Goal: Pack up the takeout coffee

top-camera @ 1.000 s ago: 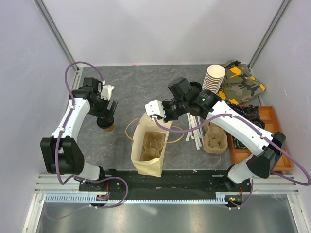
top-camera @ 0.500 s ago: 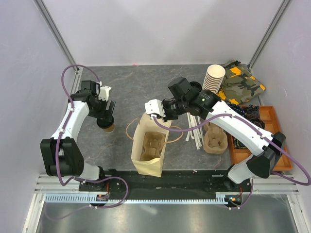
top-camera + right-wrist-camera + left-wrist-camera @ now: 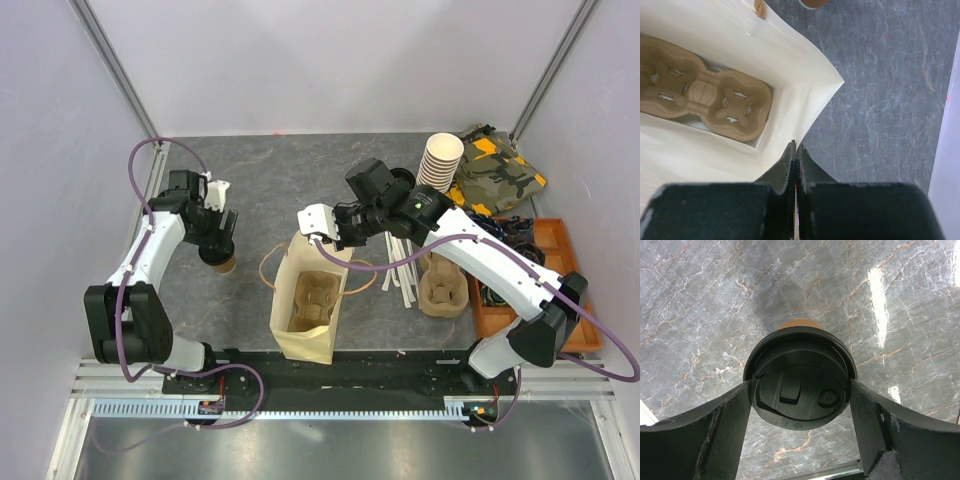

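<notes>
Left pincer point(image 3: 800, 385) is down over the takeout coffee point(image 3: 225, 263), one finger point(image 3: 715, 435) on each side of the black lid, right at its rim. I can't tell from the wrist view whether they're actually pressing on it or just flanking it. The cup stands upright on the counter point(image 3: 280, 180), left of the paper bag point(image 3: 300, 342) and apart from it.

Right pincer point(image 3: 795, 150) is clenched on the bag's far rim, with the thin white edge pinched between the fingers. The bag is upright and its mouth is open. A moulded cup carrier point(image 3: 710, 97) lies flat on the bag's floor, its wells unfilled.

On the right of the counter I see a stack of lidless cups point(image 3: 441, 160) and a second carrier point(image 3: 442, 287), both well apart from the coffee.
</notes>
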Available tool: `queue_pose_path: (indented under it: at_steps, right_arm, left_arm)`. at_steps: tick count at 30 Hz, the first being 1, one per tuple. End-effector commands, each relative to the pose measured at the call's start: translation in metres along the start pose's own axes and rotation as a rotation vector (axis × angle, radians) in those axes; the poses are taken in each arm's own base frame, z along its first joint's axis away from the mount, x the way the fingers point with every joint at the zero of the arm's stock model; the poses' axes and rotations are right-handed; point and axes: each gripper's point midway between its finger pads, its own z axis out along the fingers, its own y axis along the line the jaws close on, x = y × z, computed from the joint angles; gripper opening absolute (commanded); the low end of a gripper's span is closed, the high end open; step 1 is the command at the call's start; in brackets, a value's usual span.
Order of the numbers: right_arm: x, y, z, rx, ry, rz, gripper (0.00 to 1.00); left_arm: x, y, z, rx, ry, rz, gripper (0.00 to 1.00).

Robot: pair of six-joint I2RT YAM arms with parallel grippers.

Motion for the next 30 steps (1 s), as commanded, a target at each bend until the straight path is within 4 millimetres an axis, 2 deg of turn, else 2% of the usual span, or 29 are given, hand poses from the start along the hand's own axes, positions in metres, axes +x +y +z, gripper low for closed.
queue_pose_path:
  at_steps: [1, 8, 18, 23, 28, 30]
  right_arm:
    - [-0.006, -0.006, -0.002, 0.024, -0.013, 0.001, 0.00]
    - [-0.006, -0.008, -0.003, 0.031, -0.011, 0.003, 0.00]
    - [-0.007, -0.013, -0.006, 0.048, -0.007, -0.009, 0.00]
    - [-0.009, -0.018, -0.014, 0.075, -0.004, -0.048, 0.00]
    - [-0.031, -0.030, -0.031, 0.132, -0.047, -0.081, 0.00]
    - [-0.036, -0.027, -0.033, 0.126, -0.053, -0.104, 0.00]
  left_arm:
    - [-0.006, -0.002, 0.000, 0.005, -0.051, -0.007, 0.81]
    - [-0.003, -0.003, -0.001, 0.005, -0.053, -0.006, 0.78]
    - [-0.006, -0.006, -0.010, 0.015, -0.072, -0.002, 0.64]
    - [-0.022, -0.007, -0.032, 0.018, -0.130, 0.026, 0.58]
    - [-0.039, -0.007, -0.052, 0.010, -0.193, 0.047, 0.55]
    - [-0.043, -0.008, -0.057, 0.016, -0.206, 0.054, 0.54]
